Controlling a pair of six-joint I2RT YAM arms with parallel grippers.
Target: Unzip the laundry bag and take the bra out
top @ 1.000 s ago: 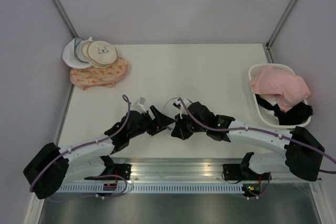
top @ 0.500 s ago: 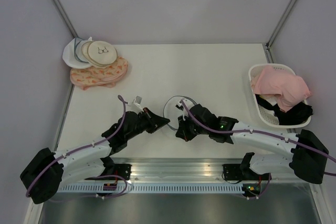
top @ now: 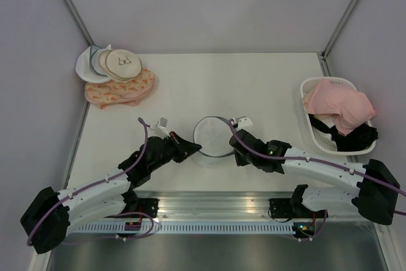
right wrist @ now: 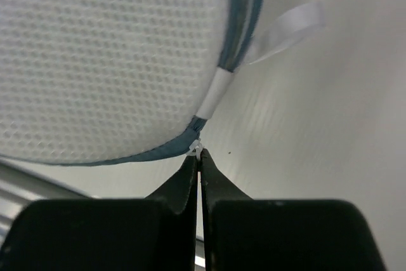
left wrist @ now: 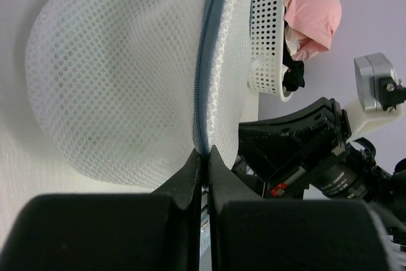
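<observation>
1. Small round white mesh laundry bag (left wrist: pixel 114 74), domed, filling the upper left.
2. Grey-blue zipper (left wrist: pixel 204 74) down its right rim.
3. Black left gripper (left wrist: pixel 204 155) at the bottom, fingertips pressed together on that zipper rim.
4. Behind the bag: white perforated plastic basket (left wrist: pixel 266 36) holding a pink garment (left wrist: pixel 314 7) and a black garment (left wrist: pixel 293 75).
5. Lower right: second black robot arm (left wrist: pixel 304 157), just beside the bag.

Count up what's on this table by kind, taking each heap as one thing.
Robot arms: 2, ending in the left claw and right claw
White mesh laundry bag: 1
Clothes basket: 1
Corner pile of round pouches: 1
Total: 5
</observation>
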